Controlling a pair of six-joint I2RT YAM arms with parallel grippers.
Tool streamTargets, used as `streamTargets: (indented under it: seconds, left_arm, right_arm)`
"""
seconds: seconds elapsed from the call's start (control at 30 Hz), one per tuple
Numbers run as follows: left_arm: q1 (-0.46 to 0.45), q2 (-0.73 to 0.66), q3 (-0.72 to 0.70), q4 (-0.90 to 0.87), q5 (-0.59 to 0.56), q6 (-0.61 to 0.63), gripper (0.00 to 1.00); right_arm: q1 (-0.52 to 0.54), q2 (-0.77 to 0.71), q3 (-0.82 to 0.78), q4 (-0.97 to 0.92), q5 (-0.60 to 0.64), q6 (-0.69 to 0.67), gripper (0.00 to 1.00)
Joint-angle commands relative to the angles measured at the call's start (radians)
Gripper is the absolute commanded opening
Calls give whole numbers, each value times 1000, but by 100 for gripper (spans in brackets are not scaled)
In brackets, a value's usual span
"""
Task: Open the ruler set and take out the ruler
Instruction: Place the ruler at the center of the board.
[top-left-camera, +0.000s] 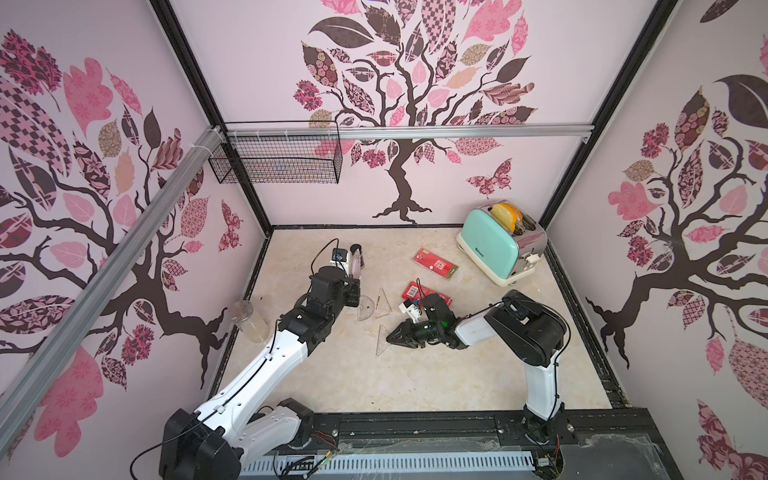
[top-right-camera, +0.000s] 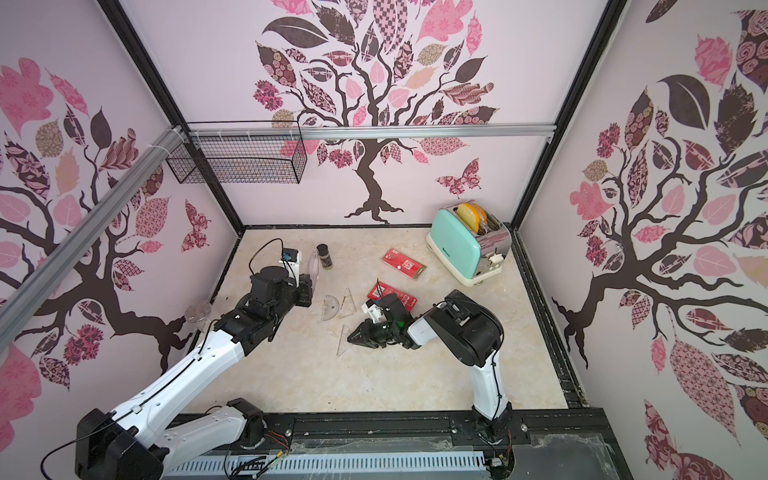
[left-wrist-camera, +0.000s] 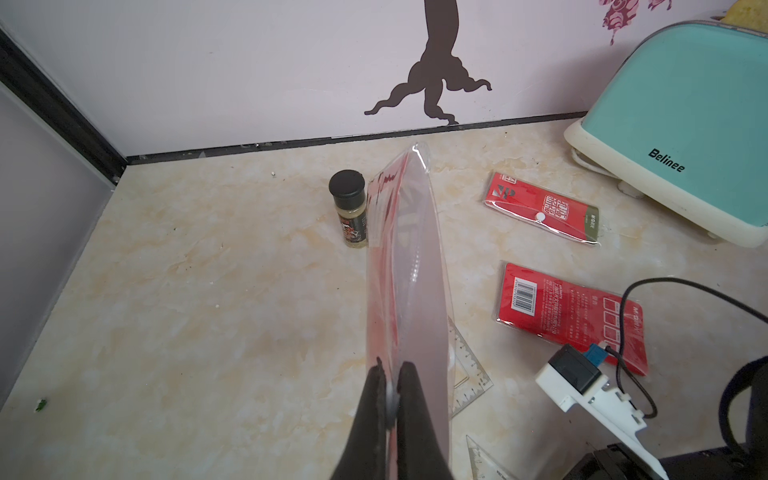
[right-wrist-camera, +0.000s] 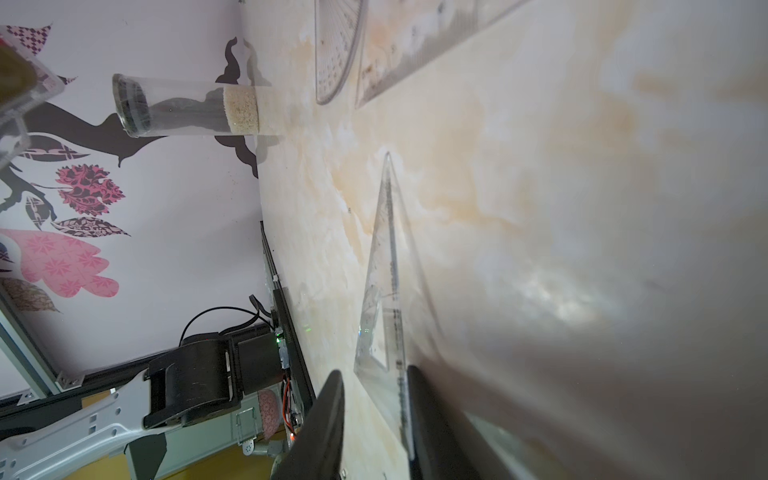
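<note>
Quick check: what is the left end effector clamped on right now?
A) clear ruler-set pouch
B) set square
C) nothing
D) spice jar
A: in the left wrist view the left end effector is shut on the edge of the clear pouch; the spice jar stands apart, untouched.

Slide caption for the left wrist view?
Left jaws shut on clear plastic ruler-set pouch, held edge-on above marbled tabletop near black-capped spice jar.

Clear set square (right-wrist-camera: 384, 270) within the parted tool (right-wrist-camera: 374, 372), possibly touching.
</note>
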Motion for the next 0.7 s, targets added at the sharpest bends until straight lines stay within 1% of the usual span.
streamTargets:
  seconds: [0.0, 0.1, 0.23, 0.53, 0.67]
  left_arm:
    - [5, -17, -12, 14, 7, 7, 0]
    - [5, -17, -13, 15, 13, 5, 0]
    - [6, -9, -10, 19, 26, 1, 0]
    - [5, 9, -10, 27, 63, -10, 0]
    - [5, 6, -12, 28, 74, -13, 0]
  right_arm:
    - [8, -41, 26, -74, 11, -38, 33]
    - [7, -76, 50, -159, 18, -98, 36]
    - [7, -122, 94, -283, 2, -173, 36]
    - [8, -237, 182, -552, 75, -349, 37]
    - [8, -271, 203, -611, 94, -386, 37]
